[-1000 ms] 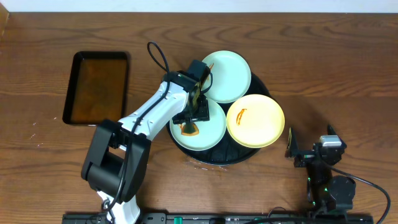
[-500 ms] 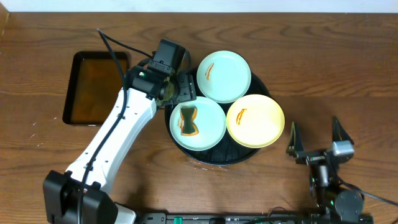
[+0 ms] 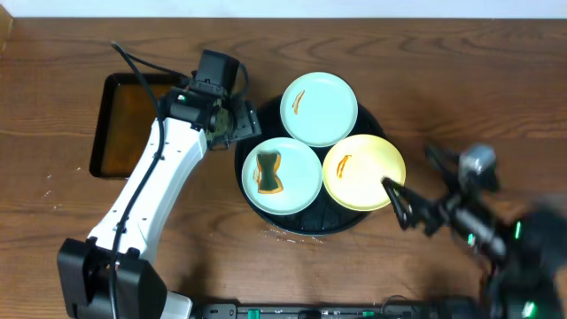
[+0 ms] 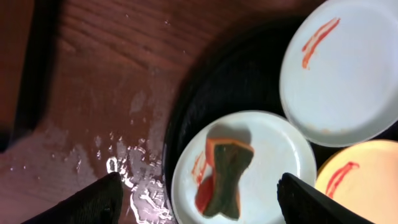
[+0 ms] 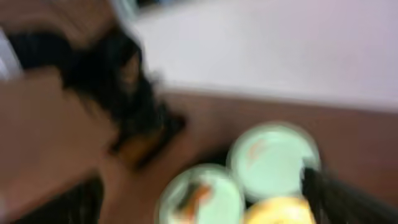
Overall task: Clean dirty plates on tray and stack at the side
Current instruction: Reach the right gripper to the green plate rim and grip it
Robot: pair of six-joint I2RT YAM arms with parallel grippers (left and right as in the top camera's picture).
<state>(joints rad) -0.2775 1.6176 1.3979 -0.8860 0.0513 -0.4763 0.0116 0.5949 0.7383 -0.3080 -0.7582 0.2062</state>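
Pulling back from the plates, the left gripper (image 4: 199, 180) is now hanging at the upper left edge of the round black tray (image 3: 372, 120), where half a second ago it was sitting closer over the lower mint plate (image 3: 303, 184). Its fingers are standing wide apart with nothing between them. The sponge (image 3: 268, 171) is lying loose on that plate, dark green side showing, over an orange-brown smear. Meanwhile the right gripper (image 3: 396, 202) is sweeping in from the lower right of the frame, blurred with speed, and is arriving at the lower right edge of the yellow plate (image 3: 368, 177). Its jaws are also looking spread and empty, though its own camera is too smeared to add much.

This is reading like a change of hands: the left arm is clearing out and the right arm is coming for a plate, probably the yellow one. No plate is stacked at the side yet.

All three plates are sitting on the tray near the middle of the frame, crowded edge to edge. The upper mint plate (image 3: 319, 108) is carrying a short orange streak, and the yellow one likewise. A wet patch (image 4: 127, 186) is glistening on the table (image 3: 496, 80) just left of the tray, and the rectangular tray (image 3: 99, 133) of amber liquid is sitting at the far left.
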